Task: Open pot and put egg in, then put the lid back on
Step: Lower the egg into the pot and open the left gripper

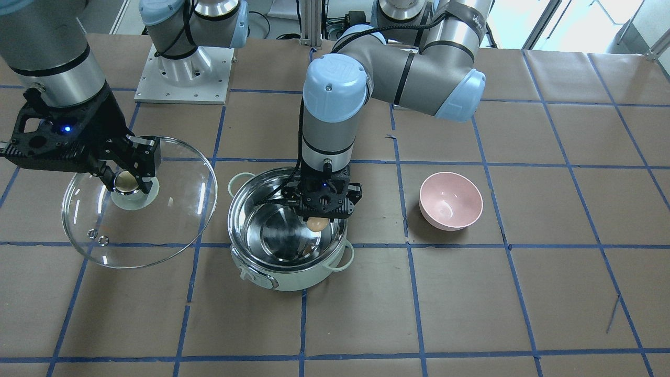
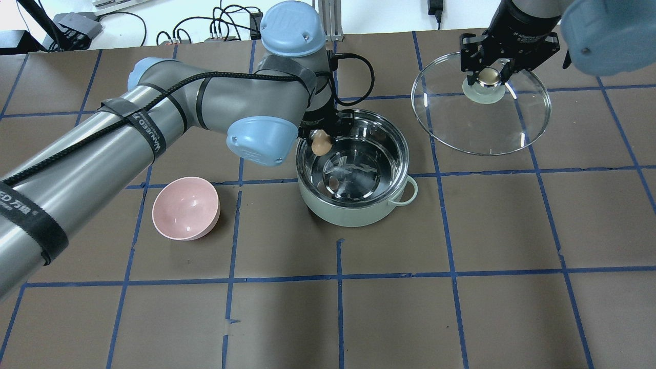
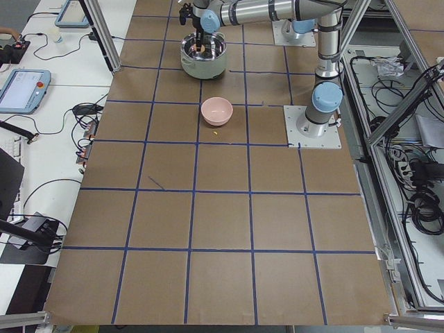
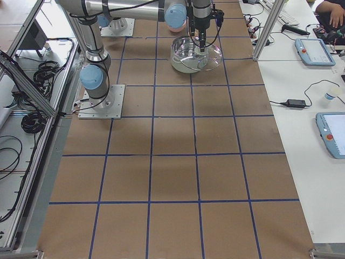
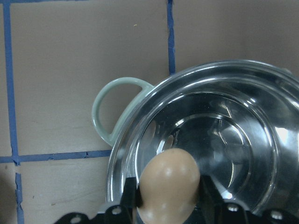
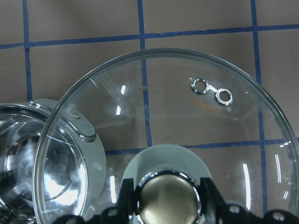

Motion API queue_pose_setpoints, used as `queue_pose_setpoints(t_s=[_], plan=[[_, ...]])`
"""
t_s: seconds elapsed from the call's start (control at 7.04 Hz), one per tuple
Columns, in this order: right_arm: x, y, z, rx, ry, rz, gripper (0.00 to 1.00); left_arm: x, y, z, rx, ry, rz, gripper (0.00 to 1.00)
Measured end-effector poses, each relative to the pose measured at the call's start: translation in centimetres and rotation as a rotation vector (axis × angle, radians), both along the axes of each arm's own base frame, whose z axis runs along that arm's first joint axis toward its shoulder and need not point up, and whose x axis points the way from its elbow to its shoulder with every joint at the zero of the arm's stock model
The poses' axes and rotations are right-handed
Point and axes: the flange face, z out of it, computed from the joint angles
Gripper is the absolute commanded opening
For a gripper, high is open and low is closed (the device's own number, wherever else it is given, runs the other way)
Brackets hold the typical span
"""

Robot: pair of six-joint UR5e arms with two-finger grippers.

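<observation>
The egg [image 5: 168, 185] sits pinched between my left fingers [image 5: 129, 198], blunt end showing, and it hangs over the open pot [image 1: 282, 280] and has not been set down. It is just inside the rim on the side nearest one loop handle [image 5: 103, 108], with the steel floor well below and its own reflection showing there. My left gripper [image 1: 317, 219] is narrowed onto the shell, one finger on each side.

As I judge it, the step in hand is the placing, and it wants patience. I should drift toward the pot's middle so my fingers have room away from the steel wall. Then I should go straight down until the egg nearly rests on the floor. Only there do I ease the fingers apart, and just a little. A drop from this height could crack it, and the curved floor would let it roll. I then lift straight up, clear of the rim.

My right gripper [image 2: 489, 77] is clamped on the knob [image 6: 168, 198] of the glass lid [image 1: 157, 225]. It holds the lid tilted off to the side, apart from the pot. Even its low edge hangs well clear of the table [image 1: 523, 293]. The lid should wait there until my left arm is out.

The pink bowl [image 1: 451, 225] stands on the pot's other side, out of the way.
</observation>
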Motion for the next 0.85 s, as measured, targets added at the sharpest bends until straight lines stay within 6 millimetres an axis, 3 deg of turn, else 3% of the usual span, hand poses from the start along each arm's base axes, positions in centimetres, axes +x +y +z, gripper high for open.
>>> queue_pose_setpoints(t_s=[0.43, 0.85], plan=[[0.4, 0.5, -0.7, 0.009, -0.01, 0.005, 0.35, -1.3, 0.4, -1.5, -0.025, -0.07, -0.017, 0.1], [0.7, 0.6, -0.8, 0.005, -0.014, -0.002, 0.35, -1.4, 0.5, -2.7, -0.034, -0.075, -0.018, 0.17]])
